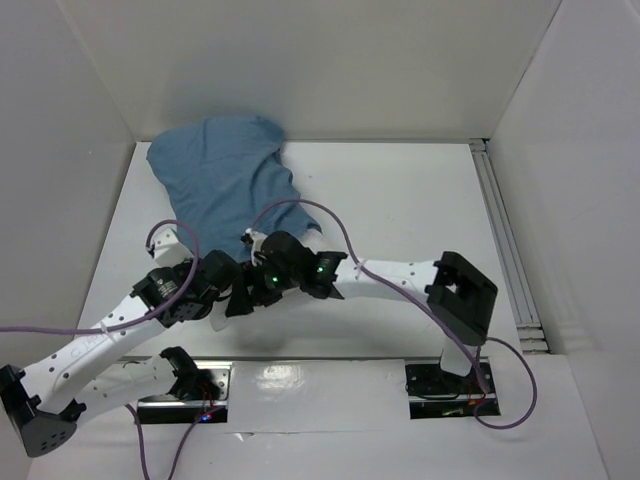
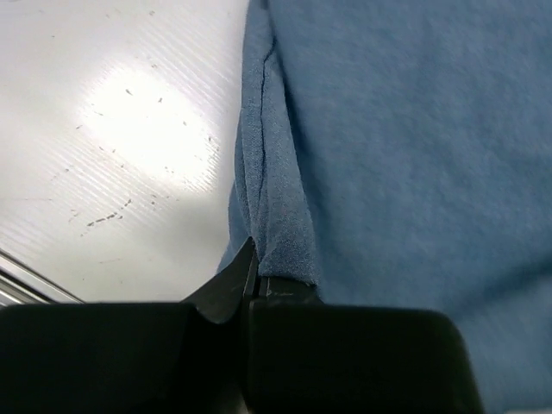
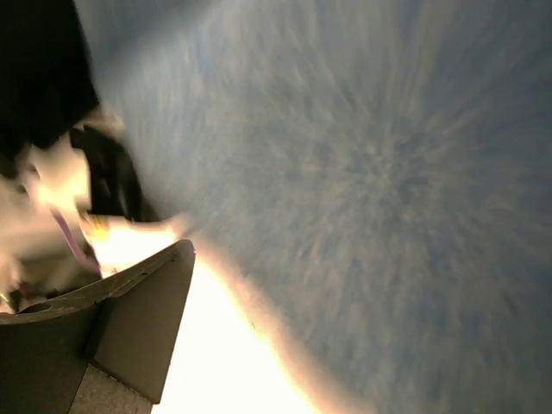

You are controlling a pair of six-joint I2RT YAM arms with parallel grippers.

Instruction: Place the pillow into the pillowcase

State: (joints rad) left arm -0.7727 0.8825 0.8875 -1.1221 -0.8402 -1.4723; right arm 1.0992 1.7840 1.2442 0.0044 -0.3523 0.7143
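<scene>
Your left fingers [image 2: 254,280] are clenched on the near hem of the pillowcase [image 1: 225,185], whose length runs away from them toward the far-left corner of the surface [image 1: 400,200]. Your right fingers [image 3: 138,328] sit alongside at the same end; that view is blurred, but they are open. No pillow is visible.

Plump, wrinkled dusty-blue pillowcase [image 1: 225,185] lies far-left, edge pinched.

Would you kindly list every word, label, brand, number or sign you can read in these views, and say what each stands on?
None: no word, number or label can be read in any view.
The pillowcase is plain blue cloth with no print showing.
The right wrist view is too blurred to show any lettering.
</scene>
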